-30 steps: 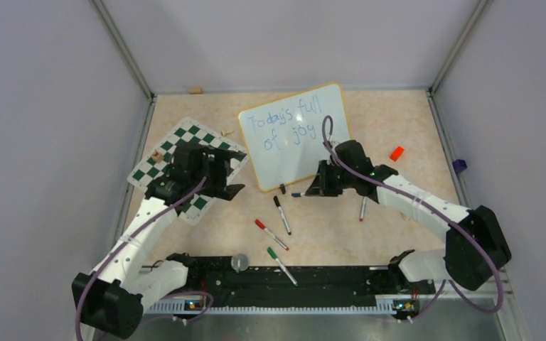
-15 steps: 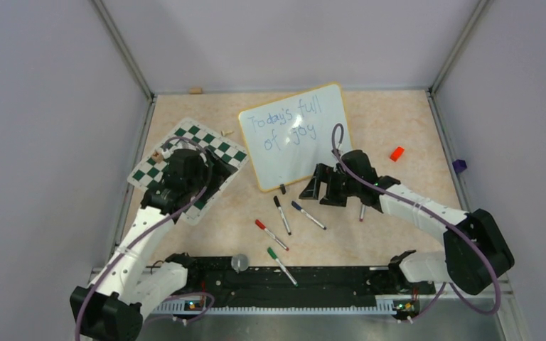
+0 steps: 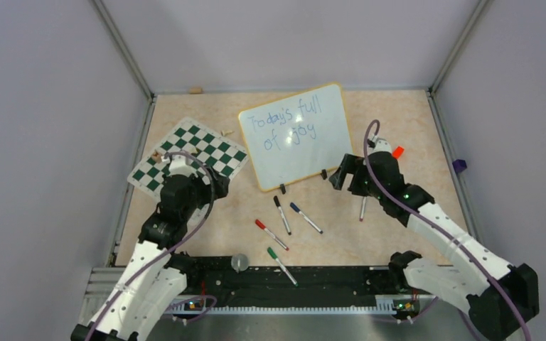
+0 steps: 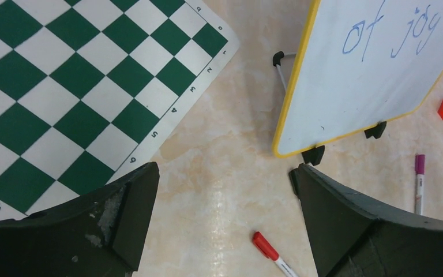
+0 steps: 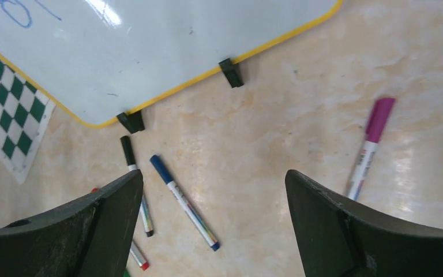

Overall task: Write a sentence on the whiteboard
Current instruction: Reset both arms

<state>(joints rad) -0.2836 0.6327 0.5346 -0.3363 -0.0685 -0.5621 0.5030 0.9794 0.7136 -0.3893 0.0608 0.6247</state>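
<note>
The whiteboard [image 3: 300, 160] lies at the back middle of the table, yellow-rimmed, with two black clips on its near edge. The sentence [image 3: 283, 125] is blue handwriting in two lines reading "Today's full of joy"; its lower words [image 4: 389, 34] show in the left wrist view. My right gripper [image 3: 347, 175] hovers open just right of the board's near corner, nothing between its fingers [image 5: 213, 179]. A blue marker [image 3: 306, 217] lies loose on the table below it [image 5: 183, 201]. My left gripper [image 3: 193, 186] stands open and empty over bare table [image 4: 222, 173], left of the board.
A green-and-white chess mat [image 3: 188, 156] lies left of the board. Black [image 3: 282, 215], red [image 3: 271, 234] and green [image 3: 281, 265] markers lie near the blue one. A purple marker [image 3: 362, 209] rests under the right arm. A red cube [image 3: 397, 152] sits to the right.
My right gripper opened and let go of the blue marker, which now lies on the table, then drew back to the right. My left arm pulled back toward the near edge.
</note>
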